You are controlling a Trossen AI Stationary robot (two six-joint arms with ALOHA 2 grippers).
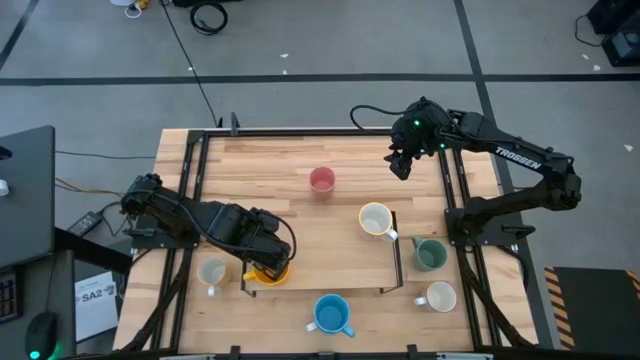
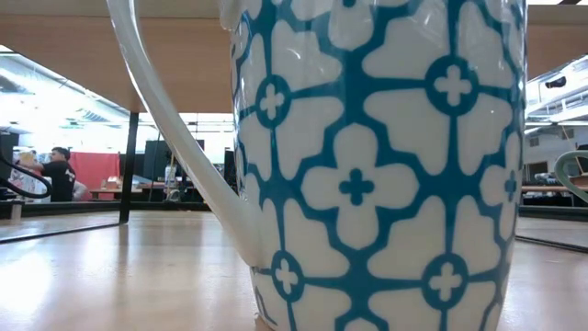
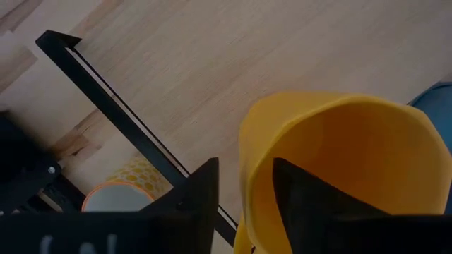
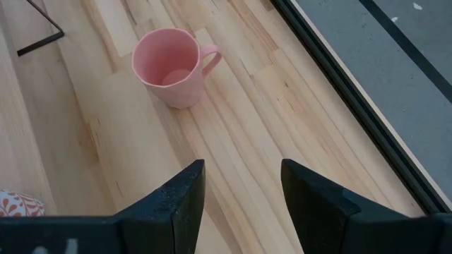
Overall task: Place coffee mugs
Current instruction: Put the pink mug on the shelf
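The orange mug (image 3: 339, 155) stands at the near left corner of a black-framed wooden rack (image 1: 392, 250), also seen from above as orange mug (image 1: 270, 273). My left gripper (image 3: 244, 166) points down over it, open, both fingers well above its rim. A pink mug (image 4: 173, 67) stands far back on the table, with my right gripper (image 4: 242, 169) open and raised near the far right edge, nothing between its fingers. The blue patterned mug (image 2: 367, 165) stands at the near edge. A cream mug (image 1: 375, 220), a green mug (image 1: 430, 255) and a white mug (image 1: 438, 296) stand on the right. My left gripper's fingers point down from well above the orange mug's rim (image 3: 247, 141). The outer finger (image 3: 201, 190) stands apart from the wall, with wood showing between. Neither finger (image 3: 304, 194) touches the mug.
A white mug with a yellow pattern (image 1: 212, 272) stands just left of the rack, close to my left arm. Black rails (image 1: 190, 200) run along both sides of the table. Bare wood lies in the middle of the table. A person sits in the room behind (image 2: 60, 170).
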